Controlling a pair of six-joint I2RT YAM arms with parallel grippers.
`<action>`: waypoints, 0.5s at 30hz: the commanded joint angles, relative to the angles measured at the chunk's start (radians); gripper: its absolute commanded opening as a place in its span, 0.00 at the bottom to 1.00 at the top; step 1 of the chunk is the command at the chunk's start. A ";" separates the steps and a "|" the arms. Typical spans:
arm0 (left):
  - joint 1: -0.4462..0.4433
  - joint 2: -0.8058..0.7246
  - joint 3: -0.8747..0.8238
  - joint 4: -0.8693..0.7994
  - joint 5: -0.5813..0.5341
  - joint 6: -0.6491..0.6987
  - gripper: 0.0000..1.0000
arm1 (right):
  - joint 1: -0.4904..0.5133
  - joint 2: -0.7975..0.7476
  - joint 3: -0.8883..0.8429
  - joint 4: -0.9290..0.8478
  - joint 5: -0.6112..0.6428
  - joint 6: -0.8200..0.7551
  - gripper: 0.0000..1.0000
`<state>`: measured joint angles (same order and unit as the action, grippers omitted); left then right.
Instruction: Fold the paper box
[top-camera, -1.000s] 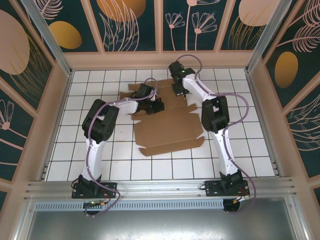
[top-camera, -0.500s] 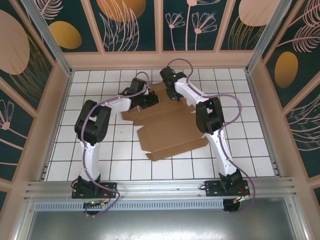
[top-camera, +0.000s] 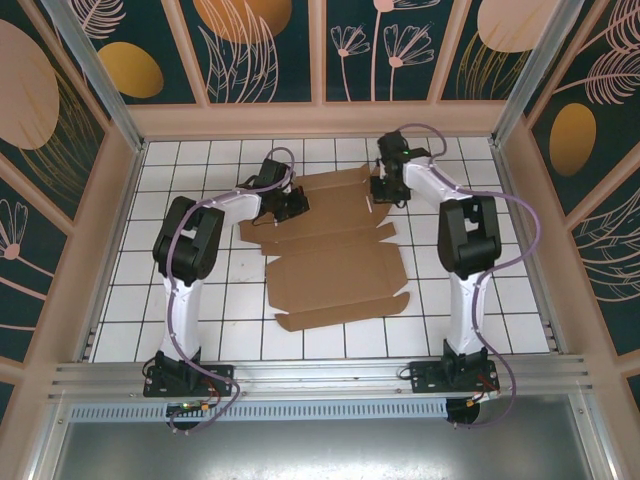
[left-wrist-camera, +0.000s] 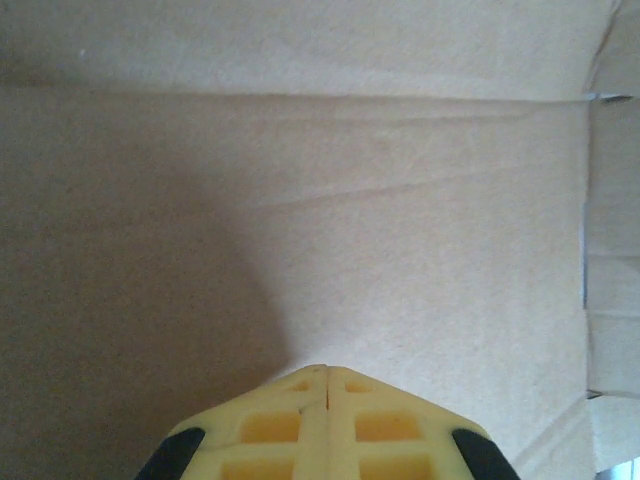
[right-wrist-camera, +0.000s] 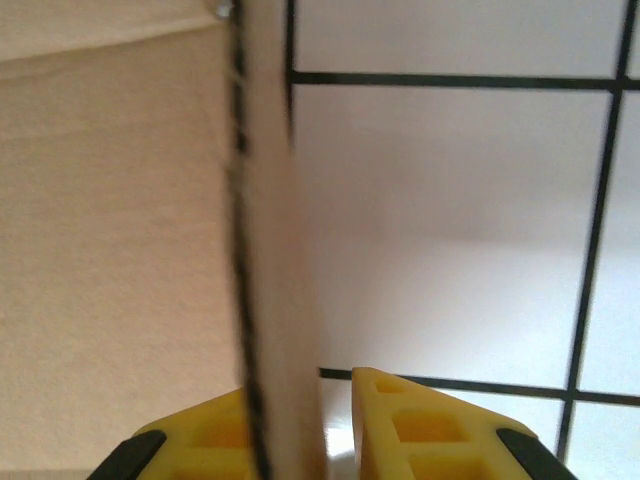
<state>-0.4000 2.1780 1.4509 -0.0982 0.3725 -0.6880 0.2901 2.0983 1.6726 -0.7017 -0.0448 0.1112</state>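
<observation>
Mid-table on the white square-tiled table with black grid lines (top-camera: 200, 300): the plain brown corrugated cardboard paper box (top-camera: 335, 265), still an opened-out die-cut sheet, mostly flat, long side running 9 to 3 o'clock. Squared up now with the tile lines. Half a second ago sat skewed, with the near edge dropping toward 7 o'clock. Far panel reaching toward 12 o'clock and creased against the near one, with small tabs sticking out at 3 o'clock.

Down over the sheet's far-left part, toward 10 o'clock of its centre: the left gripper (top-camera: 292, 205). Closed tight in the left wrist view (left-wrist-camera: 325, 378), yellow fingers (left-wrist-camera: 270, 430) meeting along a thin seam with nothing between them. Tips close over bare cardboard (left-wrist-camera: 300, 200), shadow spread toward 9 o'clock. Hardly moved from the earlier frame.

Swung out to the sheet's far-right corner, at about 1 o'clock of its centre: the right gripper (top-camera: 383, 190). Half a second ago hung over the middle of the far edge, nearer 12 o'clock. Part open in the right wrist view (right-wrist-camera: 300, 385) around a raised flap edge of the paper box (right-wrist-camera: 120, 250), seen edge-on and blurred, running up between the yellow fingers (right-wrist-camera: 420, 420). Not clamped on that edge, with a gap at the right-hand finger. Beyond the flap toward 3 o'clock, bare table tiles (right-wrist-camera: 450, 200).
</observation>
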 joint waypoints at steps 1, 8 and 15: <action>-0.002 0.032 0.035 -0.044 -0.020 0.028 0.02 | -0.015 -0.053 -0.073 0.063 -0.029 -0.001 0.20; -0.002 0.040 0.034 -0.039 -0.008 0.026 0.03 | 0.028 0.005 -0.071 0.048 0.183 -0.041 0.18; -0.002 0.045 0.036 -0.037 0.002 0.026 0.03 | 0.171 0.173 0.034 -0.047 0.652 -0.065 0.18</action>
<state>-0.3988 2.1971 1.4658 -0.1101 0.3653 -0.6815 0.4110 2.2013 1.6733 -0.6884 0.3824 0.0601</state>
